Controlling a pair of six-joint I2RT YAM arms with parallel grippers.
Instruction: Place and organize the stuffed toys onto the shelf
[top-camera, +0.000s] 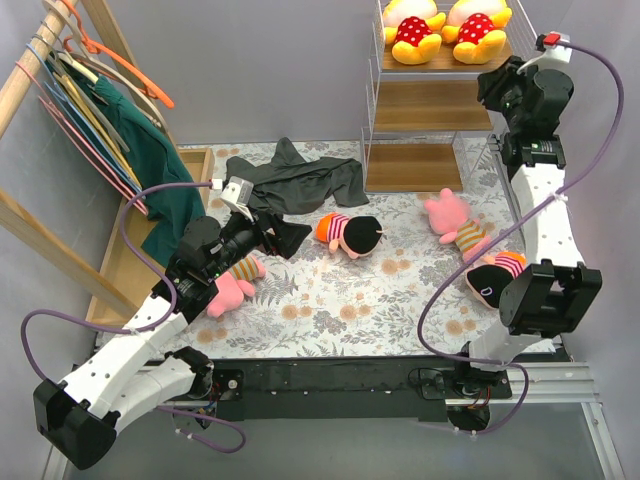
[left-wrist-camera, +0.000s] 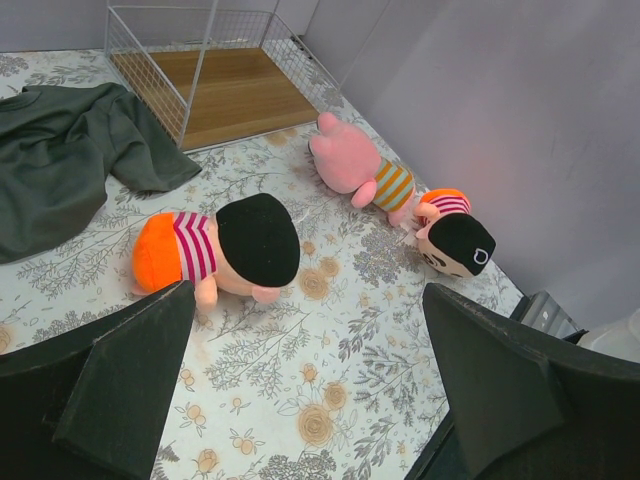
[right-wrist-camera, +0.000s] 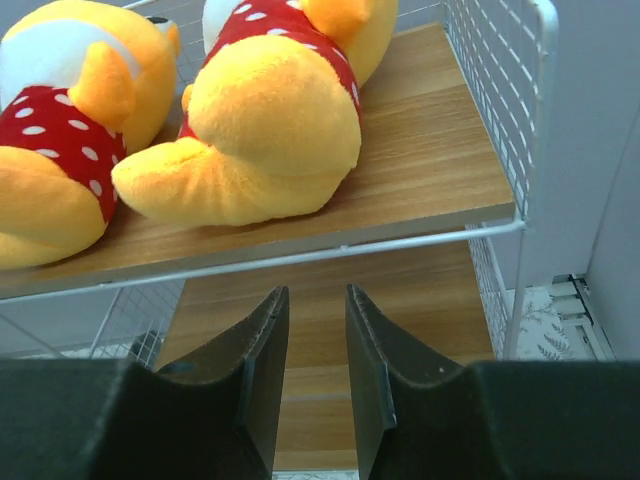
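Observation:
Two yellow stuffed toys in red polka-dot dresses (top-camera: 415, 30) (top-camera: 475, 25) lie on the top board of the shelf (top-camera: 440, 100); they also fill the right wrist view (right-wrist-camera: 270, 120) (right-wrist-camera: 50, 150). My right gripper (top-camera: 497, 88) (right-wrist-camera: 317, 295) is empty just below that board's front edge, jaws a narrow gap apart. My left gripper (top-camera: 285, 236) (left-wrist-camera: 308, 300) is wide open and empty over the mat. It faces a black-haired toy (top-camera: 350, 235) (left-wrist-camera: 255, 240). A pink toy (top-camera: 455, 220) (left-wrist-camera: 345, 160) and another black-haired toy (top-camera: 490, 275) (left-wrist-camera: 455, 240) lie to the right. A second pink toy (top-camera: 235, 285) lies under my left arm.
A dark grey garment (top-camera: 300, 180) (left-wrist-camera: 60, 150) lies crumpled at the back of the mat. A slanted wooden clothes rail (top-camera: 40, 70) with hangers and a green garment (top-camera: 150, 150) stands at the left. The shelf's middle and bottom boards (left-wrist-camera: 230, 95) are bare.

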